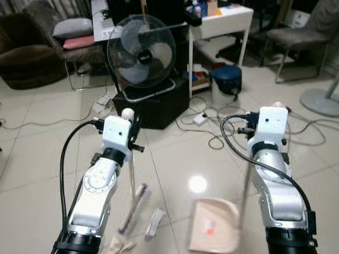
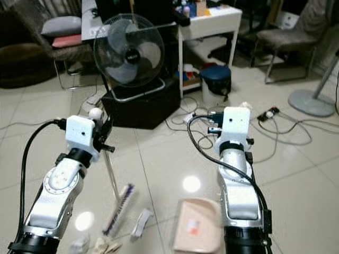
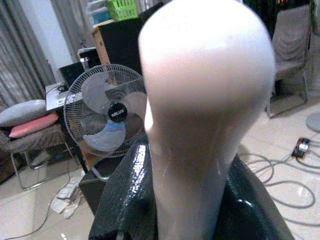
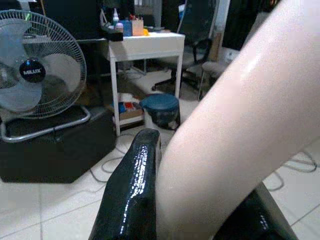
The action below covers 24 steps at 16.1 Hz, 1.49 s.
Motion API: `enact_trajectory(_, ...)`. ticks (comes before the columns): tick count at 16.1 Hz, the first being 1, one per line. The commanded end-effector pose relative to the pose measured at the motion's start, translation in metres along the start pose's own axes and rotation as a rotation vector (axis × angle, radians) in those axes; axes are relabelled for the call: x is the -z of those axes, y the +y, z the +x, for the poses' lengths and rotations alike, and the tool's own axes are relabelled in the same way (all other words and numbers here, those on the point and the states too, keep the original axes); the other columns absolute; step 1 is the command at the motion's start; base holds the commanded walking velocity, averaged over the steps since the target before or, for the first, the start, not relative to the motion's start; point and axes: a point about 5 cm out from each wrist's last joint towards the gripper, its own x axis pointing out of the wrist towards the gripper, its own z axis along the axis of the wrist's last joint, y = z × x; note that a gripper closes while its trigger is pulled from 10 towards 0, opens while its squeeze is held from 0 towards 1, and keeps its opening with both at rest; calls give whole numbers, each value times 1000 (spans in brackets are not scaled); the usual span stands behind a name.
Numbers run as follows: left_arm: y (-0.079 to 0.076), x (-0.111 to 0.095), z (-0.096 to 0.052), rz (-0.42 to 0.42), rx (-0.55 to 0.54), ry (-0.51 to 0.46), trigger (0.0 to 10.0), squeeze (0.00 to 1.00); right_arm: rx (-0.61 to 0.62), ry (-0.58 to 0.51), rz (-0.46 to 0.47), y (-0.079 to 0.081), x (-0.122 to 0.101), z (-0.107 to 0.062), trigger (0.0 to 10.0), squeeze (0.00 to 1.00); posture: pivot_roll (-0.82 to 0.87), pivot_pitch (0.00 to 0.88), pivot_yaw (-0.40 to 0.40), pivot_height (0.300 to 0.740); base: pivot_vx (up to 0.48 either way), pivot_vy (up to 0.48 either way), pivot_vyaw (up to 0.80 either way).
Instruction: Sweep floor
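1. Left gripper (image 3: 200,200) is clenched on the broom handle (image 3: 205,100) just below its rounded top knob; the black fingers (image 3: 125,195) press either side of the pale shaft. The stick runs down to the broom head (image 2: 119,209), which rests on the tile floor (image 2: 296,174) between the two arms.
2. Right gripper (image 4: 200,210) is clamped around the dustpan handle (image 4: 240,115), which crosses its jaws at a slant. The dustpan (image 2: 196,227) sits flat on the floor just in front of the right arm.
3. Litter: a crumpled white scrap (image 2: 142,222) lies between broom head and dustpan, more pale scraps (image 2: 103,246) lie near the left arm's base.
4. Risk, as I judge it: both grips sit at the far ends of long handles, so a small wrist turn swings the working end wide. The broom could flick the scraps past the pan, or the pan's lip could lift and let litter slide under.
5. Risk: the pan is held only by its handle on smooth, glossy tile; a push from the broom may shove it away.
6. Around: a standing fan (image 1: 141,54) on a black box (image 1: 153,106), a blue-lidded bin (image 1: 226,82), a white table (image 1: 222,24), chairs beyond.
7. In the way: cables (image 1: 212,127) and a power strip (image 1: 200,119) trail across the floor ahead; a forward sweep or step could snag them.
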Motion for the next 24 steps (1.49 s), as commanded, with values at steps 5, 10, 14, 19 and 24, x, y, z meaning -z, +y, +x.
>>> enact_trajectory(5,10,-5,1,48,-21,-25,10000,0,-39,-60,46,11,-13,-1,10000,0,-109,0,86,740,384,0,0)
enact_trajectory(10,11,-4,1,50,-18,-23,10000,0,-39,-51,51,12,-10,-2,10000,0,-106,0,91,740,384,0,0)
enact_trajectory(14,9,-4,2,28,-3,-31,10000,0,-41,-47,49,13,-8,-2,10000,0,-99,0,93,740,192,0,0)
enact_trajectory(19,6,6,10,84,13,4,10000,0,-90,-64,10,15,1,3,10000,0,-98,32,112,740,0,0,0)
enact_trajectory(24,-10,16,16,8,-19,-20,10000,0,-79,-83,-9,9,11,12,10000,0,-81,164,112,740,0,0,0)
